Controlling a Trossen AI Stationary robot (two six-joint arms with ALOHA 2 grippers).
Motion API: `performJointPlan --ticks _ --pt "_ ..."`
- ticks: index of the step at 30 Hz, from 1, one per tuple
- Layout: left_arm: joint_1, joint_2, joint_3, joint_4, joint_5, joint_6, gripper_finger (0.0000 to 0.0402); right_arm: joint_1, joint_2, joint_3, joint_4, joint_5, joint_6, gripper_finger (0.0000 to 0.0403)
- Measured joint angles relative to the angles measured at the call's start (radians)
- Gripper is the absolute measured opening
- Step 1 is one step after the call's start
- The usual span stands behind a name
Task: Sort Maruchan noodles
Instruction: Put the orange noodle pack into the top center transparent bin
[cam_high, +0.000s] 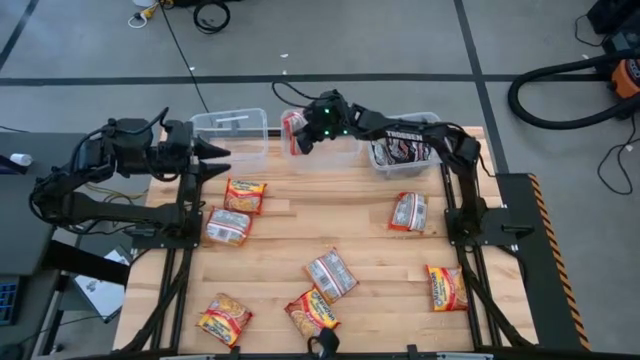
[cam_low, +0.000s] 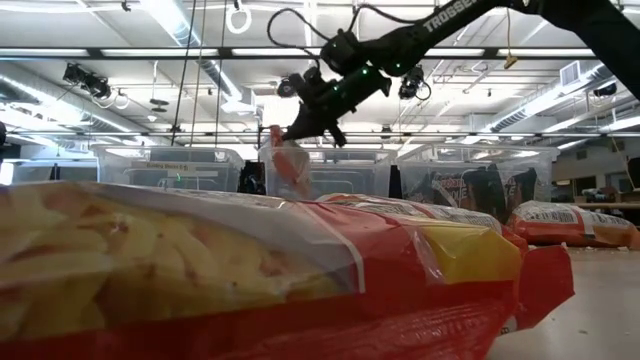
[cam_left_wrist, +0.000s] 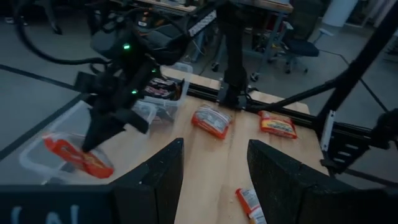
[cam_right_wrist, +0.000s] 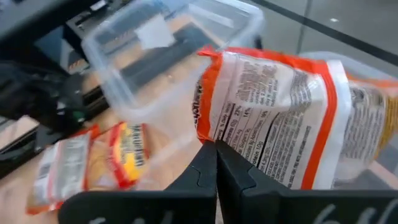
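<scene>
Nearest to the front edge of the table, loose Maruchan noodles (cam_high: 317, 311) lie scattered on the wood, orange-yellow ones and red-and-silver ones, all well apart from both arms. Further in, the left gripper (cam_high: 212, 159) waits over the left side with its fingers (cam_left_wrist: 155, 180) spread and nothing between them; it is near the left bin (cam_high: 232, 135) but does not touch it.

At the far edge, the right gripper (cam_high: 305, 138) has its fingers pressed together on the edge of one red-and-silver packet (cam_right_wrist: 273, 112), which hangs over the middle bin (cam_high: 330, 150). We judge that this hold is thin: only a crinkly seam is pinched, so the packet can slip out or swing. If it is released too near the rim, it may catch on the wall and fall onto the table, or land in the wrong bin. The right bin (cam_high: 405, 150) already holds dark packets (cam_high: 402, 152), so a mistake would mix the kinds.
</scene>
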Motion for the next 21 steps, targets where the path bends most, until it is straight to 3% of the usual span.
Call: performJointPlan --ticks 11,21 --pt "0.000 0.000 0.000 0.041 -0.053 -0.003 0.0180 0.009 -0.016 0.002 -0.017 -0.034 0.182 0.0000" --pt "0.000 0.000 0.000 0.042 -0.053 0.000 0.0180 -0.064 -0.017 0.002 -0.166 -0.100 0.301 0.0001"
